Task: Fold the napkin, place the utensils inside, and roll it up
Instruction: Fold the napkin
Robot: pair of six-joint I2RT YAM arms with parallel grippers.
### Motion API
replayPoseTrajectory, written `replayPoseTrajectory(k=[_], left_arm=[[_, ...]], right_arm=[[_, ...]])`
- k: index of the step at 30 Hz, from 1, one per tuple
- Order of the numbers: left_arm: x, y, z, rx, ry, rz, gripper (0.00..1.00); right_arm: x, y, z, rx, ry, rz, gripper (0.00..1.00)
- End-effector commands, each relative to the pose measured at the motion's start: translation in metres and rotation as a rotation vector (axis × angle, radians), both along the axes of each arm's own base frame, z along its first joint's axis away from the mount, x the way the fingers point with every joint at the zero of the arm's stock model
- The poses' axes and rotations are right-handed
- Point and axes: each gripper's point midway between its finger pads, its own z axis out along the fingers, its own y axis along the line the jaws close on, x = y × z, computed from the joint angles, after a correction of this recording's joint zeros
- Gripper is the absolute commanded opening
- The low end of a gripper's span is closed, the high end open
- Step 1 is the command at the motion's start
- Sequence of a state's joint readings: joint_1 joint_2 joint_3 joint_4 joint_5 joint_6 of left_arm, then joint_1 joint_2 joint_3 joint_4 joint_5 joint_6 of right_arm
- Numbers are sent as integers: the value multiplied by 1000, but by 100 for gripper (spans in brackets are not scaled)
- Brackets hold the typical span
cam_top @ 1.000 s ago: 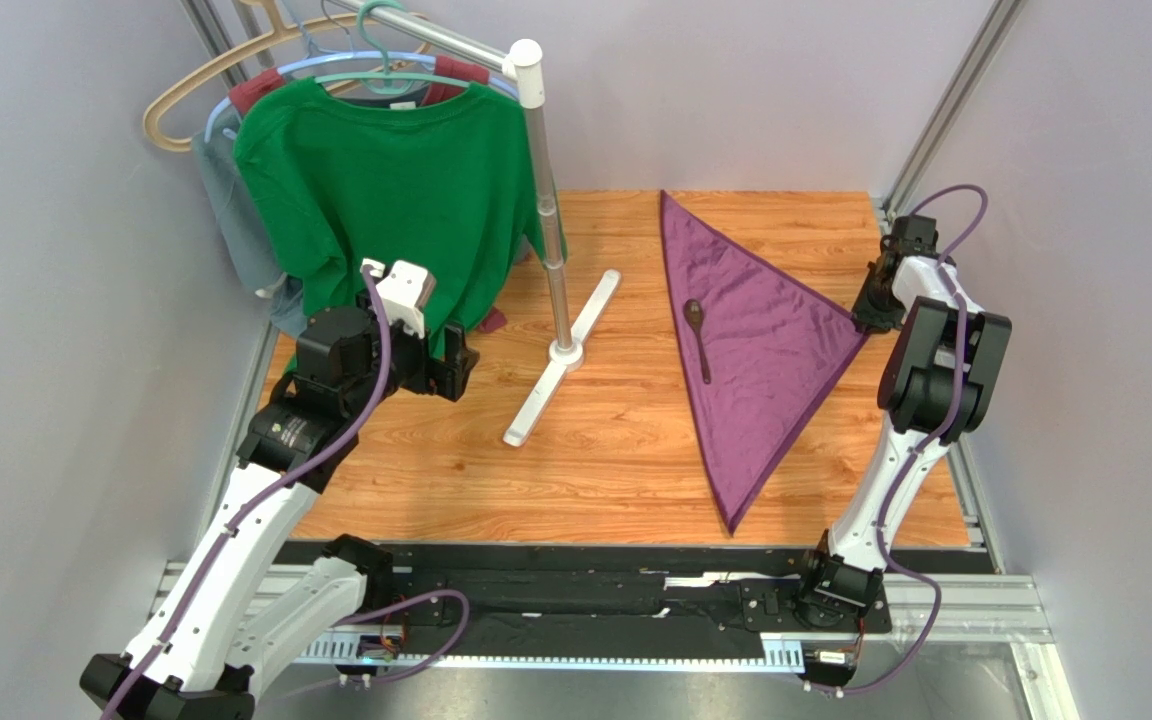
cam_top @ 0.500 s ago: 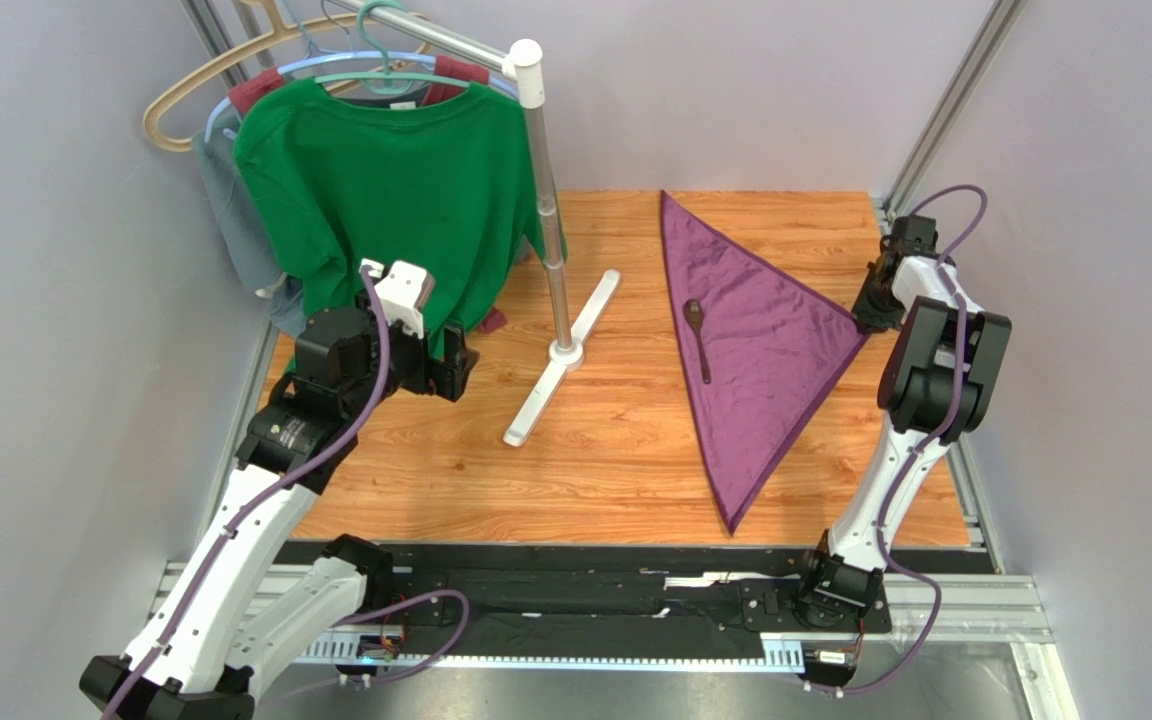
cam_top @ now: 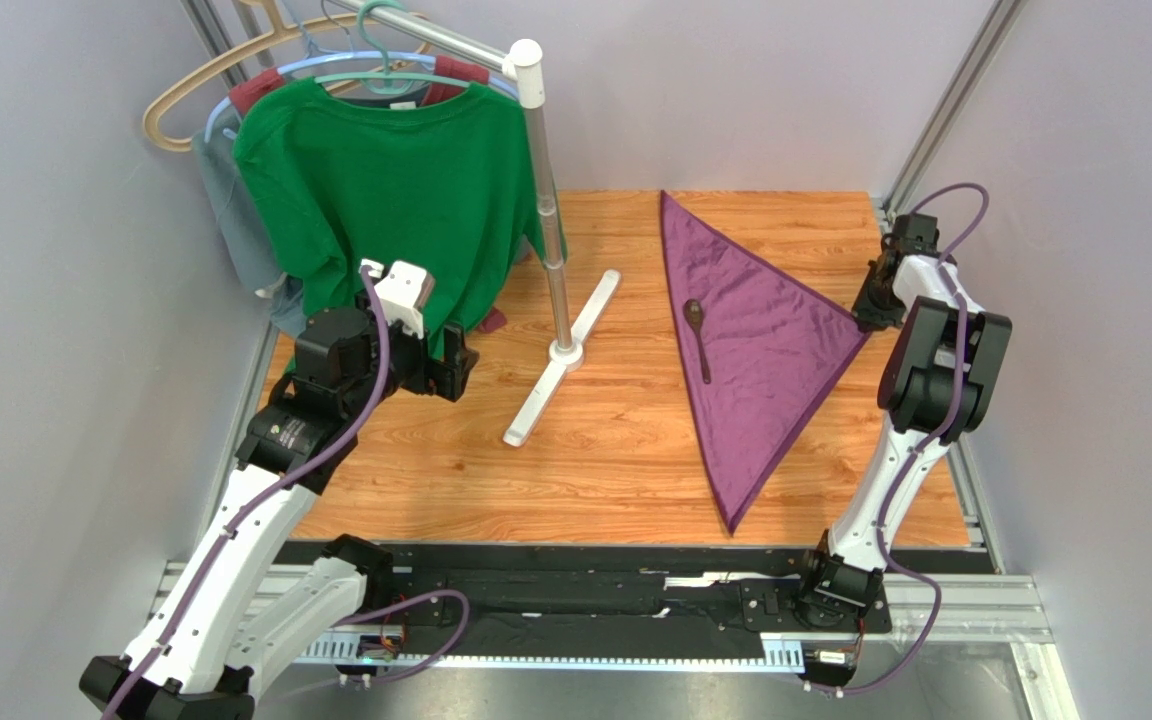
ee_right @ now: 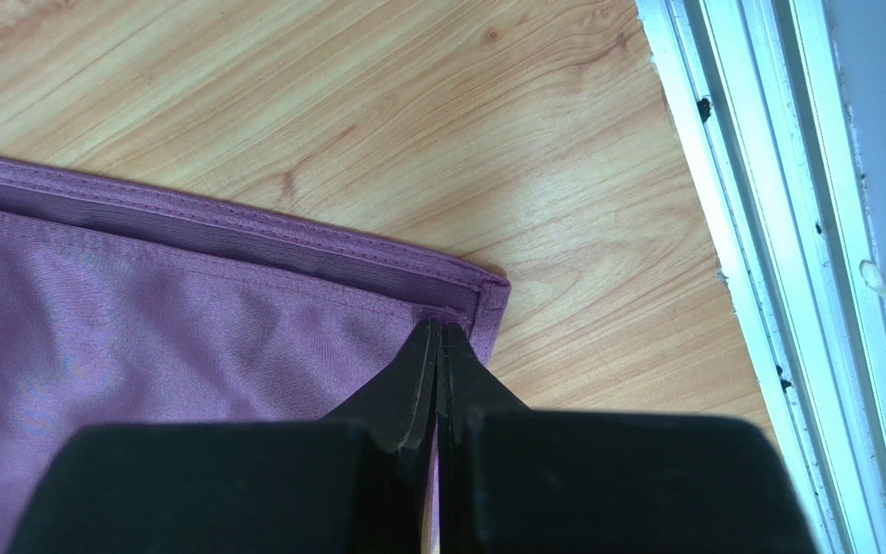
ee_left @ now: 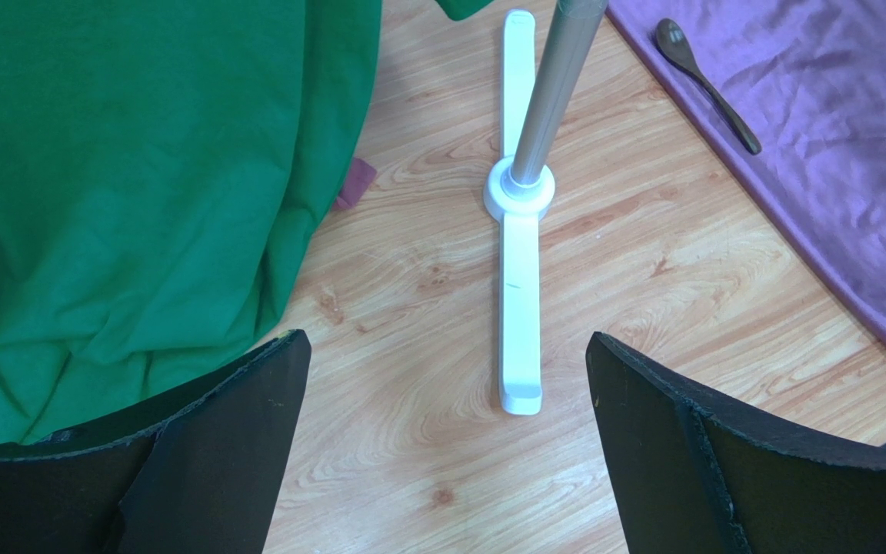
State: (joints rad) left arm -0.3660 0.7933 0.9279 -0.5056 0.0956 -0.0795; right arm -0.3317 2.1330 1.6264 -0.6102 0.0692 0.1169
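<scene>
The dark purple napkin (cam_top: 763, 345) lies flat on the wooden table, folded into a triangle with its point toward the right. A slim dark spoon (cam_top: 699, 338) rests on its left part, bowl toward the back. My right gripper (cam_top: 871, 315) is at the napkin's right corner; in the right wrist view its fingers (ee_right: 413, 381) are pressed together on that corner of the napkin (ee_right: 159, 335). My left gripper (cam_top: 450, 360) hangs open over bare wood beside the green shirt, holding nothing. Its wrist view shows the napkin (ee_left: 829, 139) and spoon (ee_left: 708, 83) at the upper right.
A white rack foot (cam_top: 560, 360) with a metal pole (cam_top: 545, 165) stands left of the napkin. A green T-shirt (cam_top: 387, 180) and other garments hang from it at the back left. A metal rail (ee_right: 760, 231) edges the table just right of the napkin's corner.
The right gripper's fingers have closed on the napkin's right corner. Neither arm has visibly moved, and the napkin and spoon lie as before.
</scene>
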Motion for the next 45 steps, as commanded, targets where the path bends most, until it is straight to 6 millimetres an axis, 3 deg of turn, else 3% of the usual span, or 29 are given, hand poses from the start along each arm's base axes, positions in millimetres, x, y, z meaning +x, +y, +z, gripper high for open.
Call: replayPoseTrajectory(k=[1,9,18,36,45], left_arm=[[0,2,7,-1,-32,0,99],[0,2,6,2,-30,0,99],[0,2,6,1,-31,0,99],[1,1,5,1,-28,-5,99],[0,0,6,-3,-28,-10,99]], right_arm=[[14,-11,28,-19,-80,-18,0],[13,-14,29,-2,-88,-2,2],[15,-12,21,76,-120,7,19],[13,-10,5,132,-110,26,21],[7,-12,3,111,-89,21,27]])
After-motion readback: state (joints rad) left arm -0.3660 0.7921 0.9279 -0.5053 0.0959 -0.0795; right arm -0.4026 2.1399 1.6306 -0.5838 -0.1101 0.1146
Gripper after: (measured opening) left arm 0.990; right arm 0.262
